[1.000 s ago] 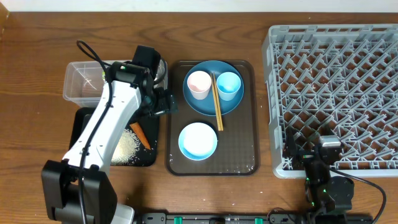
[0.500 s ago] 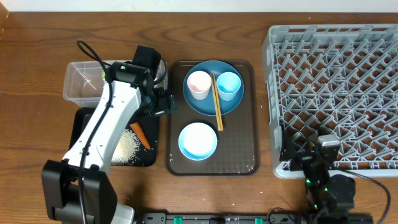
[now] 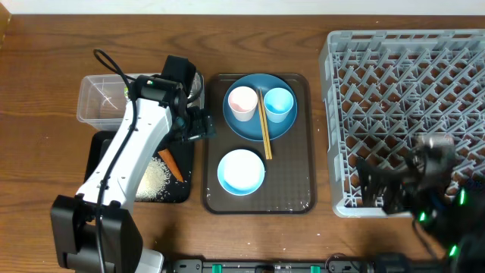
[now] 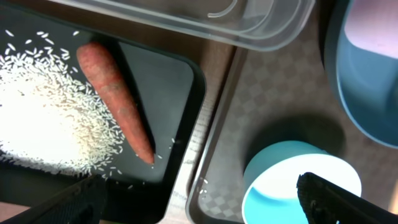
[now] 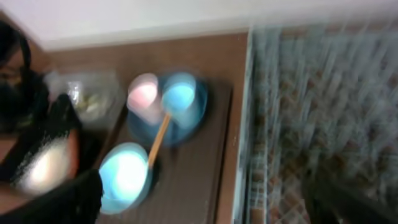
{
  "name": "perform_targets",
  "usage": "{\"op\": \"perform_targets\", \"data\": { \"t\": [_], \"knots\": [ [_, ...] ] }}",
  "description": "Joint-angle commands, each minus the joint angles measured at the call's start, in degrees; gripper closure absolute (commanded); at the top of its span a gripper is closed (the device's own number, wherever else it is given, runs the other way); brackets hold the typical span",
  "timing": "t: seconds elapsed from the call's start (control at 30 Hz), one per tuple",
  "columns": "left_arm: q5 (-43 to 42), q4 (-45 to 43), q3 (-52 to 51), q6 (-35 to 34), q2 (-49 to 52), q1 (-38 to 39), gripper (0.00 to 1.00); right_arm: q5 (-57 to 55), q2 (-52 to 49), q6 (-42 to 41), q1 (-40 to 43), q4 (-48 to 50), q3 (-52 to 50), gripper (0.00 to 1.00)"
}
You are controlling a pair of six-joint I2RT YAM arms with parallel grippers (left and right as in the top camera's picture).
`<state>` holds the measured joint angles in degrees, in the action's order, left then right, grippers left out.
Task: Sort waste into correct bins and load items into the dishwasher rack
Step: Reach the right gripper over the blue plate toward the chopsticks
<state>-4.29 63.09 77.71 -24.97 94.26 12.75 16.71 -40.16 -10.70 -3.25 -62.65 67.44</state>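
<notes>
My left gripper [image 3: 198, 125] [image 4: 202, 208] hangs open and empty over the gap between the black bin [image 3: 102, 152] and the brown tray [image 3: 295, 189]. In the black bin lie an orange carrot [image 3: 170, 165] [image 4: 115, 99] and loose rice [image 3: 155, 182] [image 4: 43, 118]. The clear bin [image 3: 102, 98] stands behind it. On the tray sit a blue plate [image 3: 246, 130] with a pink cup [image 3: 242, 102], a light blue cup [image 3: 279, 104] and chopsticks [image 3: 264, 129], and a white-and-blue bowl [image 3: 241, 171]. My right gripper [image 3: 375, 186] [image 5: 205, 205] is open and empty at the near left corner of the grey dishwasher rack [image 3: 409, 91].
The rack fills the table's right side and holds nothing. My left arm lies across both bins and hides part of them. Bare wooden table runs along the back and between tray and rack. The right wrist view is blurred.
My right arm has risen and turned, its gripper still over the rack's near corner. The left arm and all objects are unchanged.
</notes>
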Motion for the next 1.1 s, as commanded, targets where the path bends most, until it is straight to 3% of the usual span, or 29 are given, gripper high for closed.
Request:
{"op": "perform_targets", "data": {
  "t": [0.0, 0.13, 0.3, 0.33, 0.43, 0.8, 1.07],
  "knots": [
    [0.50, 0.26, 0.37, 0.94, -1.03, -0.20, 0.00, 4.68, -13.73, -0.63, -0.39, -9.49, 13.38, 0.01],
    [0.50, 0.26, 0.37, 0.94, -1.03, -0.20, 0.01, 7.54, -26.97, -1.07, -0.37, -17.51, 25.70, 0.01],
    [0.50, 0.26, 0.37, 0.94, -1.03, -0.20, 0.01, 9.62, -36.83, -1.27, -0.37, -16.70, 29.18, 0.01],
    [0.50, 0.26, 0.37, 0.94, -1.03, -0.20, 0.01, 10.21, -38.34, -1.36, -0.44, -16.28, 29.16, 0.08],
    [0.50, 0.26, 0.37, 0.94, -1.03, -0.20, 0.01, 12.28, -43.04, -3.06, -1.62, -16.11, 29.16, 0.48],
    [0.50, 0.26, 0.37, 0.94, -1.03, -0.20, 0.01, 1.86, -57.94, -7.37, -17.49, -12.76, 29.14, 0.76],
    [0.50, 0.26, 0.37, 0.94, -1.03, -0.20, 0.01, -1.97, -66.88, -11.56, -23.74, -9.27, 29.14, 0.76]
  ]
}}
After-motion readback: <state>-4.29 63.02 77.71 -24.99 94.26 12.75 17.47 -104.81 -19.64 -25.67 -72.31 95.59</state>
